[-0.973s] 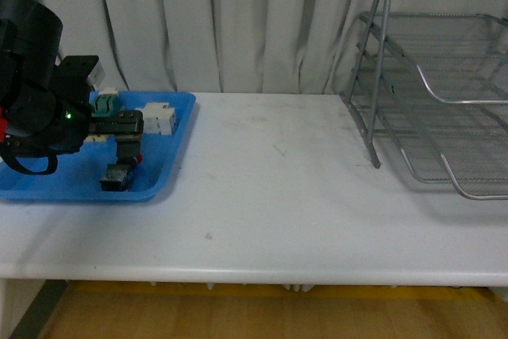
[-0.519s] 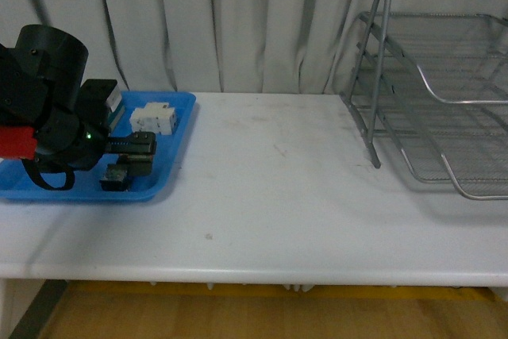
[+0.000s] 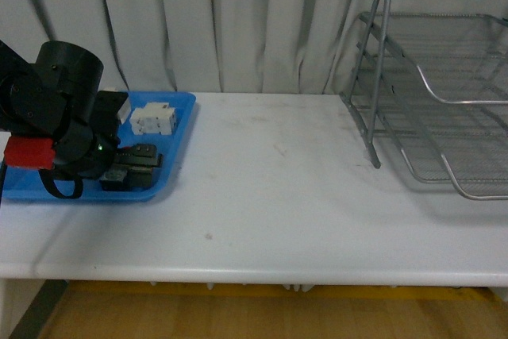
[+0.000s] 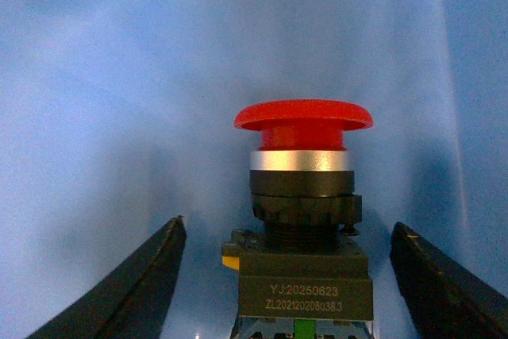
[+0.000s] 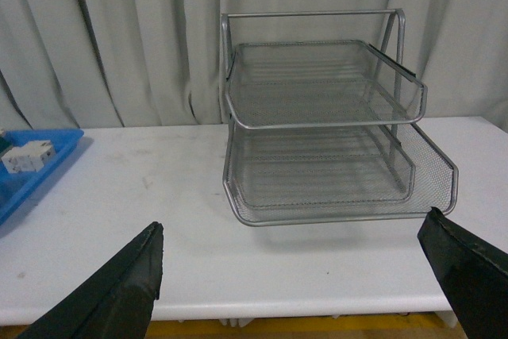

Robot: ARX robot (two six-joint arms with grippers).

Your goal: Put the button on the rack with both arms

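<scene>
Rack (image 3: 444, 140) of silver wire mesh stands at the right of the front frame on the white counter (image 3: 278, 196). At the left edge lies a blue tray (image 3: 184, 125), holding a white block (image 3: 153, 119) and the red-capped button (image 4: 303, 196). Left tool (image 3: 131, 166) is spread, one finger on each side of the button's dark body, not touching it. Right tool (image 5: 292, 226) is spread too, facing the rack.
</scene>
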